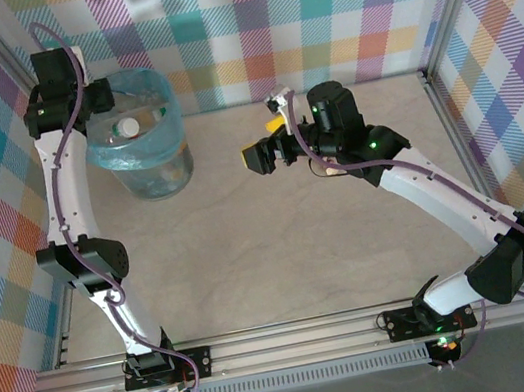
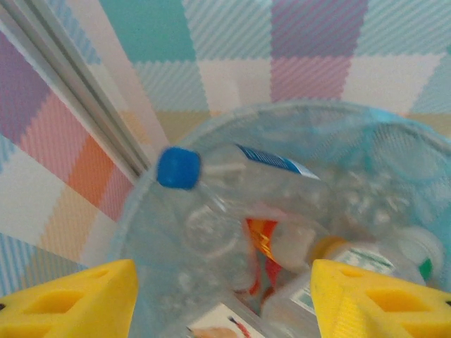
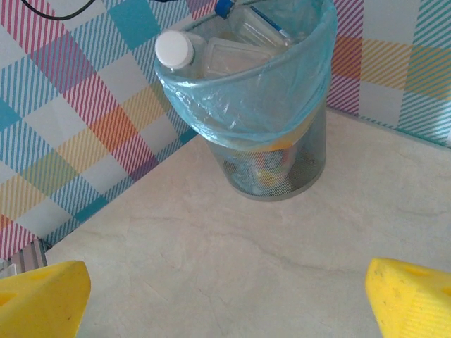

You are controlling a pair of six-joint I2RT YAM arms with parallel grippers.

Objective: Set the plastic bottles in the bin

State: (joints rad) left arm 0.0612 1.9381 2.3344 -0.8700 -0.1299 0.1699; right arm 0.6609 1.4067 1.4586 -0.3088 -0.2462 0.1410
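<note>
the left hand (image 2: 224,299) is held just above the bin (image 2: 317,109), fingers (image 2: 70,299) spread wide, nothing gripped. the right hand (image 3: 225,296), well apart from the bin, is opened wide and empty. the plastic bottles (image 2: 232,190) are piled inside the bin to its rim. every bottle made out is binned, so the task is judged probably finished, though the heap is blurred.

A robotics lab cell. Aluminium framing (image 1: 499,182) and plaid cloth walls (image 1: 310,5) enclose the bench (image 1: 253,258). Two arms are bolted to its near rail (image 1: 297,336).
</note>
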